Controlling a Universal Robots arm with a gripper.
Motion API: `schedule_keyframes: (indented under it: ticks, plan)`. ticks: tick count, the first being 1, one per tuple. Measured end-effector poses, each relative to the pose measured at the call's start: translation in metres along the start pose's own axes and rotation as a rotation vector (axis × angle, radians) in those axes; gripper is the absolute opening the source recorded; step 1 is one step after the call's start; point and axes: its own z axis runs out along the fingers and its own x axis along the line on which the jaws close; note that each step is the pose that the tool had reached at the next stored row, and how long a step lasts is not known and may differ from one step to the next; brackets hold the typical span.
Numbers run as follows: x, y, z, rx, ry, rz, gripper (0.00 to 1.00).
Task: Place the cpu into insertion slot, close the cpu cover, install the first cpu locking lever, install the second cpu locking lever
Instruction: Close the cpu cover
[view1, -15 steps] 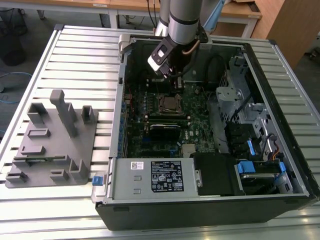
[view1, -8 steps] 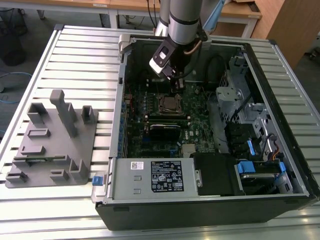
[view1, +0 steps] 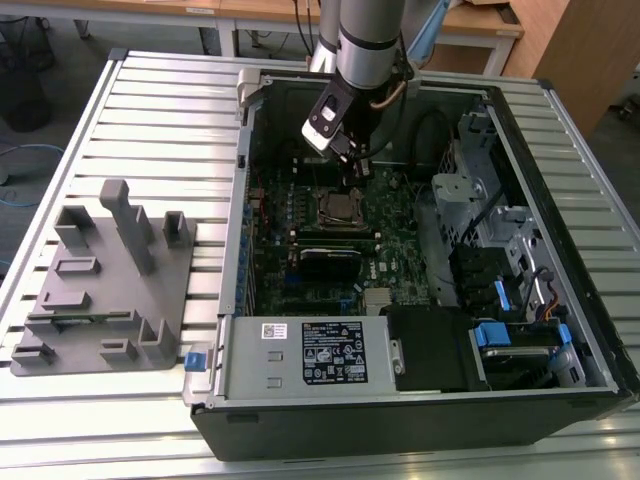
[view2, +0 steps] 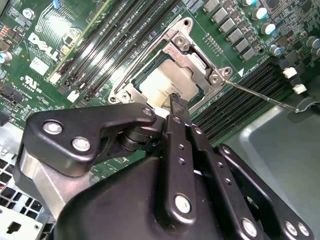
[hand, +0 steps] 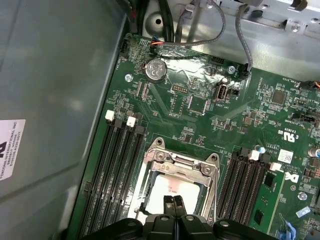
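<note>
The cpu (hand: 170, 190) is in, with the cpu cover (hand: 181, 161) down over it. The pincer (hand: 174, 200) is clenched and empty at the cover's edge. One locking lever (view2: 260, 94) looks not locked yet.

From the exterior view we look down steeply from high above and well back from the insertion slot (view1: 340, 208). We stand far enough off to take in the whole open computer case (view1: 400, 425) around it. The slatted table (view1: 150, 100) and the grey fixture block (view1: 110, 300) lie well away from the slot on the exterior view's left.

In the first wrist view we sit close above the slot (hand: 177, 182), facing down past the gripper (hand: 173, 201) with green circuit board (hand: 200, 125) beyond. In the second wrist view we look over the gripper's (view2: 176, 101) body, nearer still, onto the slot (view2: 170, 75) from another side.

All three views share the slot. Both wrist views also share the memory sockets (hand: 117, 170) flanking it.
</note>
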Motion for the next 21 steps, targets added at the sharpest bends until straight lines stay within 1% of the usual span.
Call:
schedule_keyframes:
  ticks: [3, 4, 21]
  plan:
    - [0.0000, 0.0000, 0.0000, 0.0000, 0.0000, -0.003, 0.10]
    - [0.0000, 0.0000, 0.0000, 0.0001, 0.0001, -0.012, 0.10]
    - [0.0000, 0.0000, 0.0026, 0.0039, 0.0025, -0.311, 0.10]
